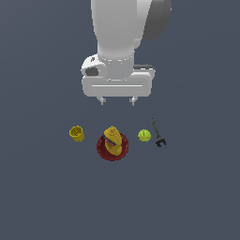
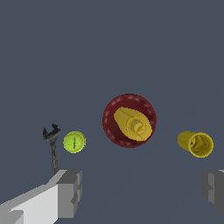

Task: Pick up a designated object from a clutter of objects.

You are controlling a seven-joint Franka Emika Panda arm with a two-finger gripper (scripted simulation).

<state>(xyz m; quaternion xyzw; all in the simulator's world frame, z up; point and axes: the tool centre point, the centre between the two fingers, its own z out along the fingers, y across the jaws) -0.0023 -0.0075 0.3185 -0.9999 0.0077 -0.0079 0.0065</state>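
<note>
Fingers (image 1: 117,100) hang spread apart above the clutter, holding nothing, as we see them. Below, on the flat grey surface (image 1: 47,197), sits the dark red round bowl (image 1: 101,147), and the yellow mustard bottle (image 1: 112,138) stands in it; we cannot read its label. The thin black clamp-like tool (image 1: 158,133) lies at the exterior view's right, just beside the fuzzy yellow-green tennis ball (image 1: 144,135). The small yellow cup (image 1: 77,133), tapered and hollow, sits at the exterior view's left, mouth tipped upward.
</note>
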